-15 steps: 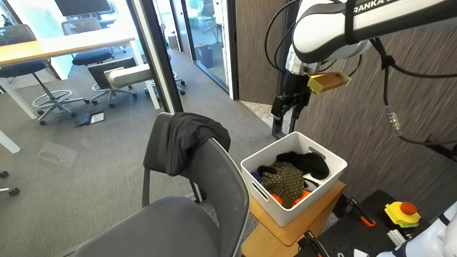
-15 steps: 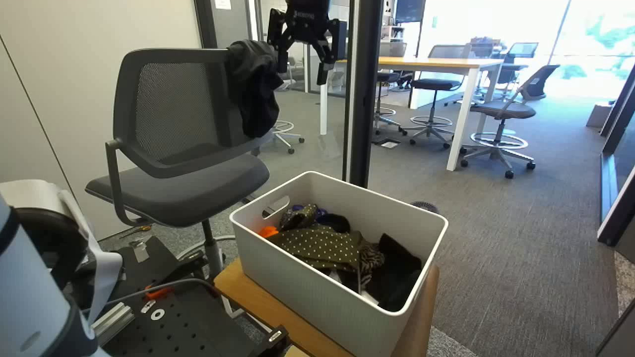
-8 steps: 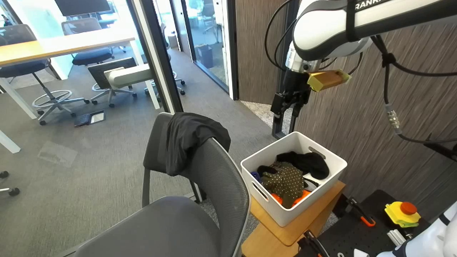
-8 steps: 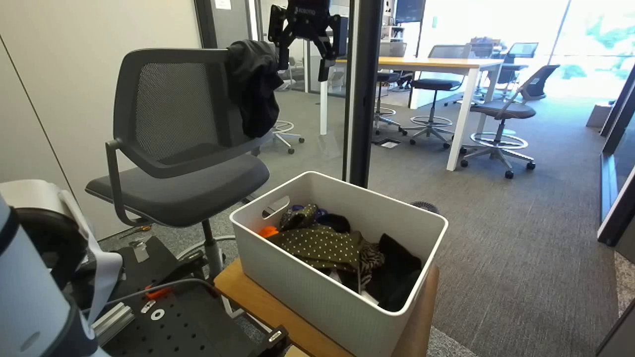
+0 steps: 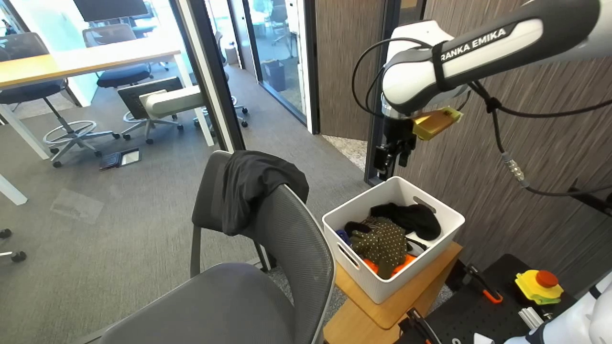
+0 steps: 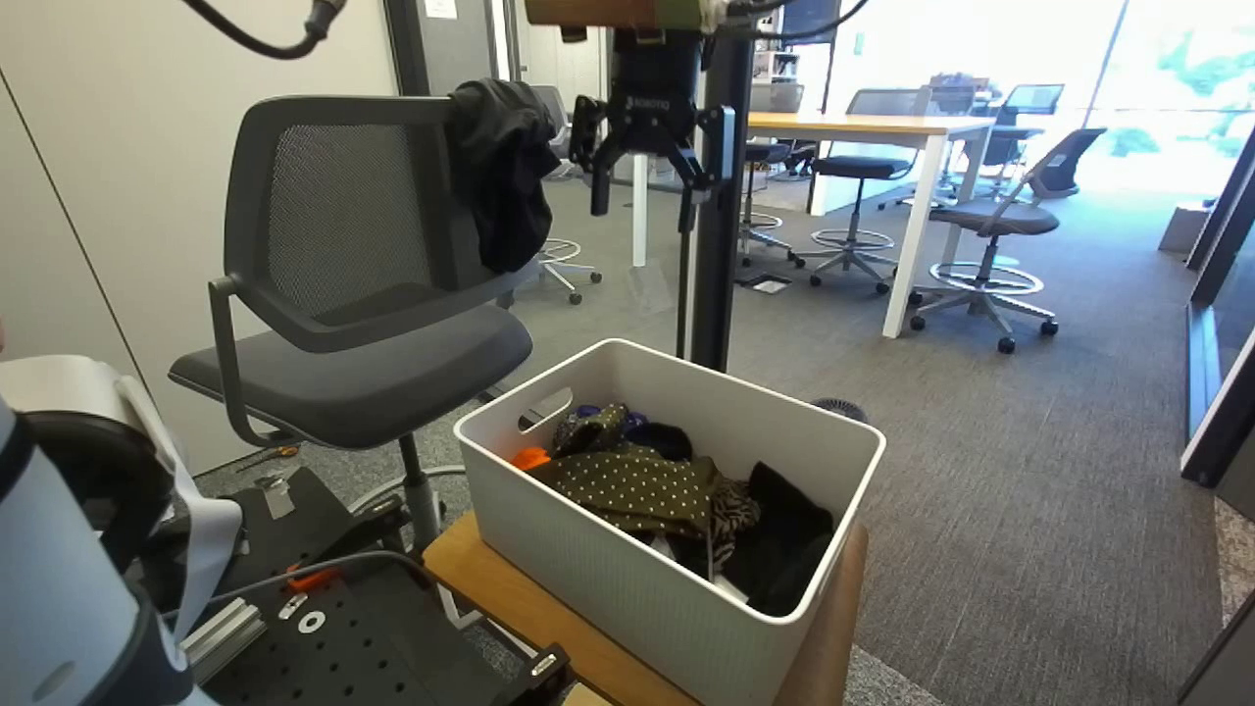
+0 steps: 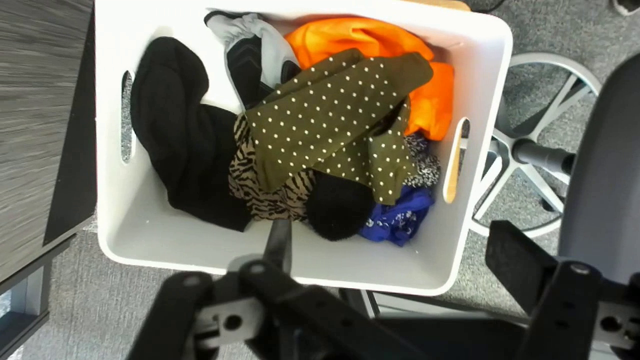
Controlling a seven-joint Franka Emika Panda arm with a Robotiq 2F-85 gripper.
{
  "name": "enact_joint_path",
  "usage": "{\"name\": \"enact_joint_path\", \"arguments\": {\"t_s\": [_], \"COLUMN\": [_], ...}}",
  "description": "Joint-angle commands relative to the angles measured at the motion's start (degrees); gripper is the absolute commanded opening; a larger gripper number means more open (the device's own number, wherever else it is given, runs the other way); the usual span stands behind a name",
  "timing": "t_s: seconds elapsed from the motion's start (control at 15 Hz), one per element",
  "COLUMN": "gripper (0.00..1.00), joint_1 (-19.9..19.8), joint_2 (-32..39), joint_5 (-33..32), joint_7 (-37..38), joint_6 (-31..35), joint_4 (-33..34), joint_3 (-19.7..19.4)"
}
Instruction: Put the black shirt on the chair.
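A black shirt [image 5: 260,179] hangs draped over the backrest of the grey chair [image 5: 229,306]. The shirt [image 6: 502,176] also hangs at the corner of the chair's back [image 6: 343,216] in an exterior view. My gripper [image 6: 645,196] is open and empty, in the air near the far side of the white bin [image 6: 627,579]. It also shows in an exterior view [image 5: 393,168]. In the wrist view the open jaws [image 7: 392,240] hang well above the bin [image 7: 360,265], with nothing between the fingers.
The bin stands on a wooden stool [image 5: 377,310]. It holds a dotted olive cloth [image 7: 325,120], black cloth [image 7: 185,135], orange cloth [image 7: 360,37] and blue cloth [image 7: 400,215]. A glass-wall post [image 6: 716,275] and a wood-panelled wall [image 5: 502,200] stand close by.
My gripper has turned and moved lower and to the right in both exterior views, staying open. The shirt, chair and bin have not moved.
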Motion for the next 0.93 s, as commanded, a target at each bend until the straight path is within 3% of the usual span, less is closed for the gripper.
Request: {"name": "enact_joint_path", "arguments": {"t_s": [0.0, 0.47, 0.87], "gripper": [1.00, 1.00, 1.00], "joint_1": [-1.6, -6.3, -8.6], "joint_2": [11.0, 30.8, 41.2], "joint_5": [-2.2, -12.2, -20.5], "joint_7": [-5.8, -15.5, -25.4], "joint_6": [2.1, 2.8, 10.0], "joint_4": [4.3, 13.1, 18.3], "joint_3": [-1.0, -1.4, -0.6]}}
